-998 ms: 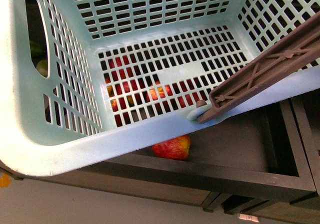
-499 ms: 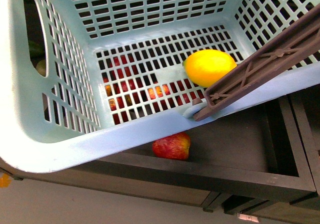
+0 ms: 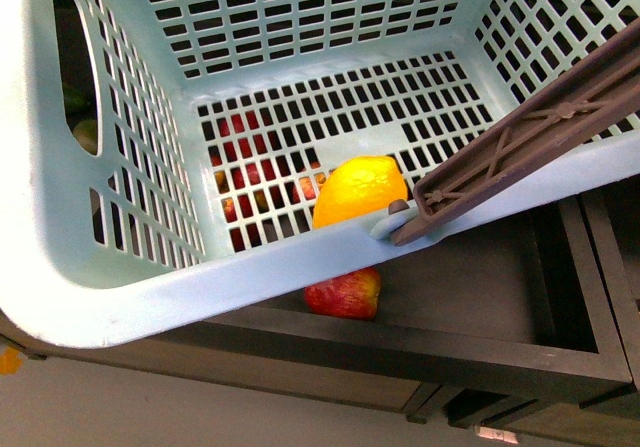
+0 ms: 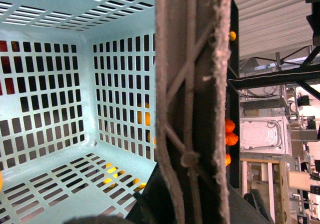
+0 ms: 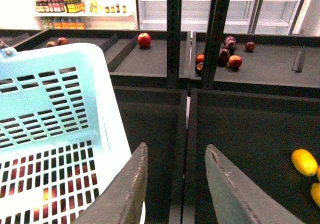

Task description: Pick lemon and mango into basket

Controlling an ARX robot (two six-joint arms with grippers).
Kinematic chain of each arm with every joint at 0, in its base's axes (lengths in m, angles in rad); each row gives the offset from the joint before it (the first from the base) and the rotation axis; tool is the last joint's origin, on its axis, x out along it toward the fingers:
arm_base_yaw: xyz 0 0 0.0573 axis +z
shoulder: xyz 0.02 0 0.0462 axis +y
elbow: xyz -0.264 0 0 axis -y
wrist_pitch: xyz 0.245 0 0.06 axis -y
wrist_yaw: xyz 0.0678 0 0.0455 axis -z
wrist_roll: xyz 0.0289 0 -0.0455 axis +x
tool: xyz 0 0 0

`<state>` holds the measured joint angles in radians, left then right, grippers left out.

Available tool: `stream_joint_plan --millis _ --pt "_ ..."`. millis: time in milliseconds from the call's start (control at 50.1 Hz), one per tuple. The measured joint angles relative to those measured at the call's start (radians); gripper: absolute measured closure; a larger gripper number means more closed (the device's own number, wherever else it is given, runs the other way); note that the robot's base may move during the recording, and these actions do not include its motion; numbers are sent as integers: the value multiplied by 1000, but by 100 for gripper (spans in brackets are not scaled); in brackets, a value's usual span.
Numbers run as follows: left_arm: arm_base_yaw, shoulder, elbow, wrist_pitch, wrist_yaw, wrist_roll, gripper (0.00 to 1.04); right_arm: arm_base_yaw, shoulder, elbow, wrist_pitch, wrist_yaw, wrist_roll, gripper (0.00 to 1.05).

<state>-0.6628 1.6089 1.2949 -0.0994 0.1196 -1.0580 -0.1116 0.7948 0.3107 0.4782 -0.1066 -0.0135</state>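
Resting in basket [image 3: 150, 297], lemon [image 3: 360, 192] apart from spread right gripper [image 5: 176, 151]

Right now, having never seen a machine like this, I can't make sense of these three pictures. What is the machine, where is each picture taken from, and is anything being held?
This is a robot with two arms, each ending in a two-fingered hand, and it carries three cameras. The front view looks from the robot's body down into a light teal basket. A yellow lemon lies on the slotted floor against the near wall, next to the brown handle. Below the basket, a red apple sits in a dark shelf bin. The left wrist camera is right up against that handle, so you cannot tell whether the left hand is gripping it. The right wrist camera shows the right hand open and empty beside the basket, with more yellow fruit in a dark bin nearby.
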Motion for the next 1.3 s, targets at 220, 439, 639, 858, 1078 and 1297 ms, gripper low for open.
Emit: stream_joint_plan --millis 220,439,639,858,1078,1297 --pt "0 0 0 0 2 -1 100 103 -129 -135 5 96 4 103" --pt "0 0 0 0 4 -1 100 107 -229 -203 -27 106 6 103" --pt "0 0 0 0 3 -1 100 108 -303 -237 -68 106 6 103" --pt "0 0 0 0 4 -1 100 108 -376 -261 -116 106 6 103" --pt "0 0 0 0 3 -1 100 108 -443 -276 -159 106 6 84" --pt "0 0 0 0 4 -2 100 108 -443 -277 -159 106 6 35"
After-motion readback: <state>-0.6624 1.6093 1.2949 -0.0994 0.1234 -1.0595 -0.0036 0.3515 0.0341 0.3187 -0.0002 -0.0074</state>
